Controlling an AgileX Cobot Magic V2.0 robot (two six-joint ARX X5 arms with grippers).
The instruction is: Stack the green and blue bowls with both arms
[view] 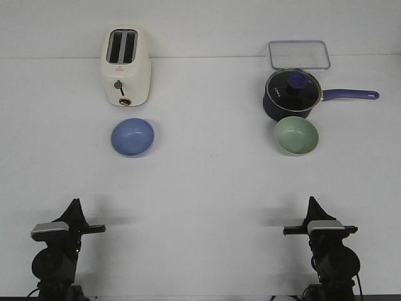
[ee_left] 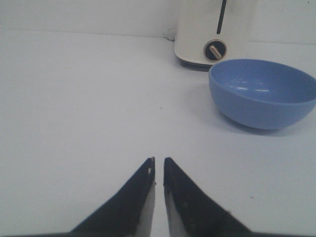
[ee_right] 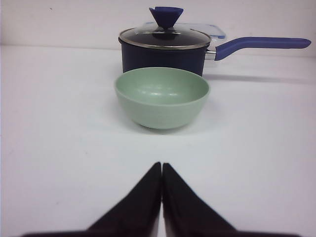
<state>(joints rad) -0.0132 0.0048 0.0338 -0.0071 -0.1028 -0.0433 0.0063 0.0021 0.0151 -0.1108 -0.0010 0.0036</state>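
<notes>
The periwinkle blue bowl sits upright on the white table, left of centre, just in front of the toaster; it also shows in the left wrist view. The sage green bowl sits right of centre, just in front of the saucepan, and shows in the right wrist view. My left gripper is near the front left edge, well short of the blue bowl, shut and empty. My right gripper is near the front right edge, well short of the green bowl, shut and empty.
A cream toaster stands at the back left. A dark navy saucepan with a glass lid and a long handle pointing right stands behind the green bowl. A clear flat container lid lies behind it.
</notes>
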